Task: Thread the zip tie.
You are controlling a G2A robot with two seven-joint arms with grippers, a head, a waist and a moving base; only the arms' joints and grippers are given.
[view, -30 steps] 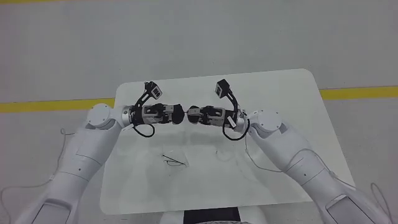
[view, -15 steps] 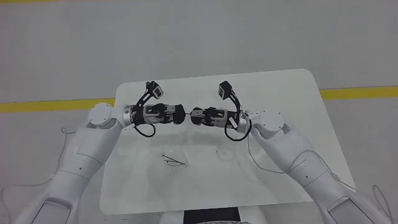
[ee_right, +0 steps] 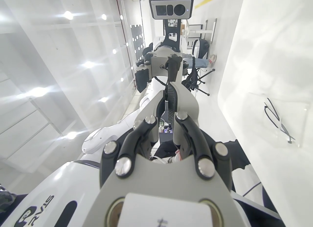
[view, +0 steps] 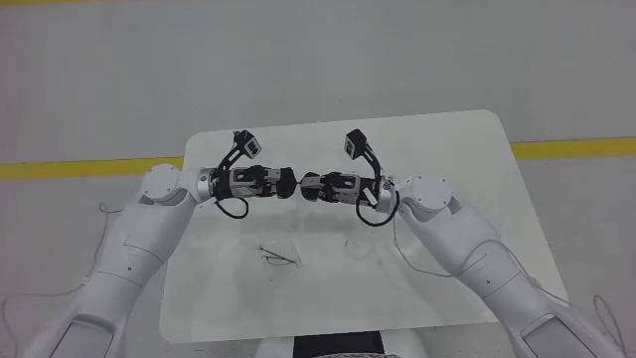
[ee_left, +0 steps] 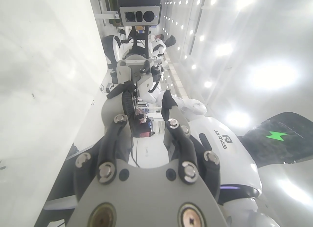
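Observation:
Above the middle of the white table my two grippers meet tip to tip. The left gripper is open, its two fingers spread apart in the left wrist view. The right gripper is shut, its ribbed pads pressed together on what looks like the thin black zip tie. Little of the tie itself shows. The right gripper's tip sits against one finger of the open left gripper.
A clear bag holding spare black zip ties lies flat on the table nearer the robot, below the grippers. Bare table surface surrounds it on all sides. Yellow floor lines run beyond the table's far edge.
Half a second ago the grippers stood slightly apart with a thin dark line between them. Now they have closed the gap and touch again, as they did one second ago.

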